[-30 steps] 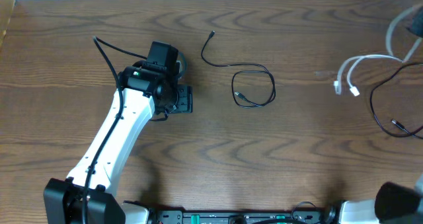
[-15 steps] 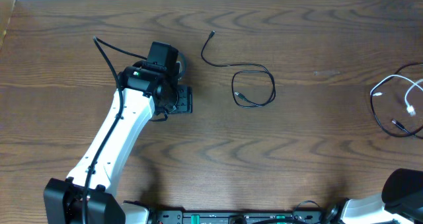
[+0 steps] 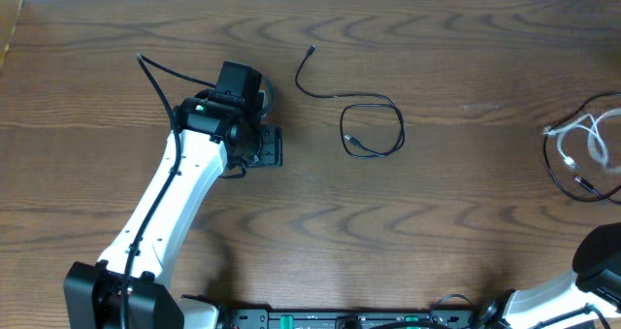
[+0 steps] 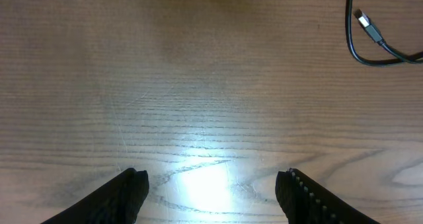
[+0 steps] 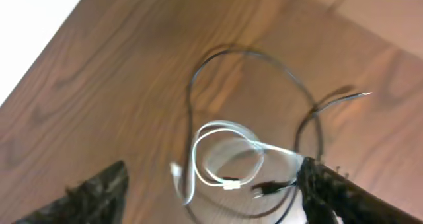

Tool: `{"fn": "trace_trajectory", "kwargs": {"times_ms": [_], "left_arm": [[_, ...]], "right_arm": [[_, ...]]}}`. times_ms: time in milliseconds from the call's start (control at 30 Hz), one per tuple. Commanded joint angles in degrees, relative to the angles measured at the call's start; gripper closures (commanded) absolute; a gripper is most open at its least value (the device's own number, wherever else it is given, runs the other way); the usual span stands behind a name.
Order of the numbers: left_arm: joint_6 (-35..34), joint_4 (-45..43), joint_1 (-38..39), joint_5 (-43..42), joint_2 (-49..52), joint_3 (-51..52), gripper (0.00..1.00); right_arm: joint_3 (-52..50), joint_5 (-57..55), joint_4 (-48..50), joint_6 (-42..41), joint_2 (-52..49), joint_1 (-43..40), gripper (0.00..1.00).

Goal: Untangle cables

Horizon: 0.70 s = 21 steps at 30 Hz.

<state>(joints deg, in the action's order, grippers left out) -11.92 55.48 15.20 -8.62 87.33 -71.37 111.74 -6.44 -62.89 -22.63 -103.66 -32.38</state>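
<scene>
White cable resettled atop black loop, btwn spread R fingers

White cable, black cables, brown table

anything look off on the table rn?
Only at the far right of the overhead view: the white cable lies coiled across the loop of a black cable, overlapping it, so that pair looks tangled. The other black cable near the centre lies alone. No damage visible.
</scene>
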Motion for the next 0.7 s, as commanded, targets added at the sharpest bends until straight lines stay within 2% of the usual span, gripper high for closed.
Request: {"fn": "trace_trajectory", "kwargs": {"times_ms": [0, 100, 167, 333, 667], "left_arm": [[0.7, 0.2, 0.0, 0.7, -0.4, -0.6, 0.32], [0.7, 0.2, 0.0, 0.7, -0.4, -0.6, 0.32], [0.7, 0.2, 0.0, 0.7, -0.4, -0.6, 0.32], [0.7, 0.2, 0.0, 0.7, -0.4, -0.6, 0.32], [0.7, 0.2, 0.0, 0.7, -0.4, -0.6, 0.32]], "right_arm": [[1.0, 9.9, -1.0, 1.6, 0.1, 1.4, 0.17], [1.0, 15.6, -2.0, 4.6, 0.1, 3.4, 0.05], [1.0, 20.5, -2.3, 7.2, 0.1, 5.2, 0.01], [1.0, 28.5, -2.4, 10.3, 0.1, 10.7, 0.01], [0.6, 25.5, -4.2, 21.2, -1.0, 28.1, 0.05]]}}
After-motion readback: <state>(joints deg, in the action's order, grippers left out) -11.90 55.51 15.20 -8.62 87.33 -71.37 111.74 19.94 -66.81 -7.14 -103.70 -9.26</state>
